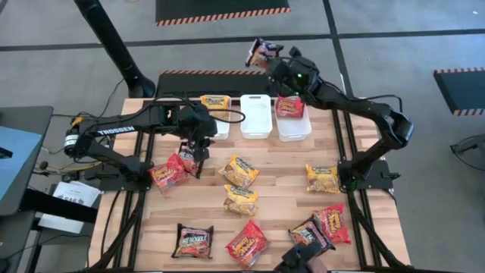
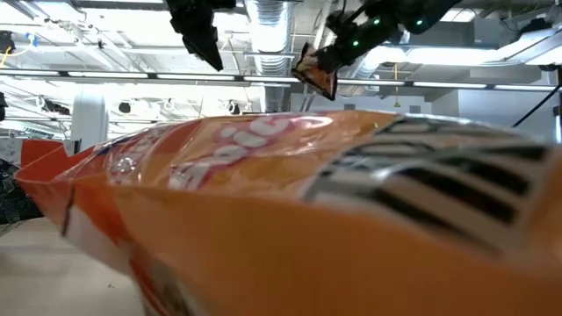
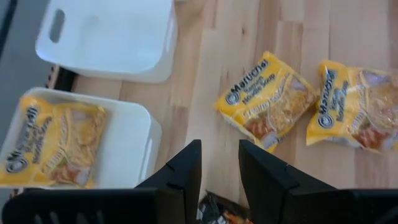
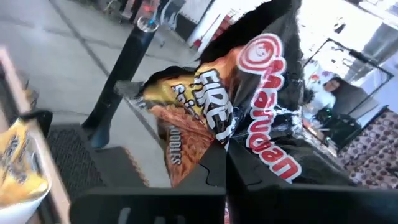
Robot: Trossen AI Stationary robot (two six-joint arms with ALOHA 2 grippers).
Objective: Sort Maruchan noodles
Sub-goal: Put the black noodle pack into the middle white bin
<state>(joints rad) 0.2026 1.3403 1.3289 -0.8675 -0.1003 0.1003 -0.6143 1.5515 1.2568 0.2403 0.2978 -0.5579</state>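
- The right gripper is up high past the table's far edge, clamped tight on a dark Maruchan packet that dangles crumpled from its fingers.
- The key relation: the three white bins lie back toward the table from that packet, the middle bin bare (yellow and red fill its neighbours), so I'd expect a pull-back over it.
- The left gripper hovers well above the table by a red packet, jaws slightly parted, holding nothing.

right gripper holds a dark packet beyond the white bins.
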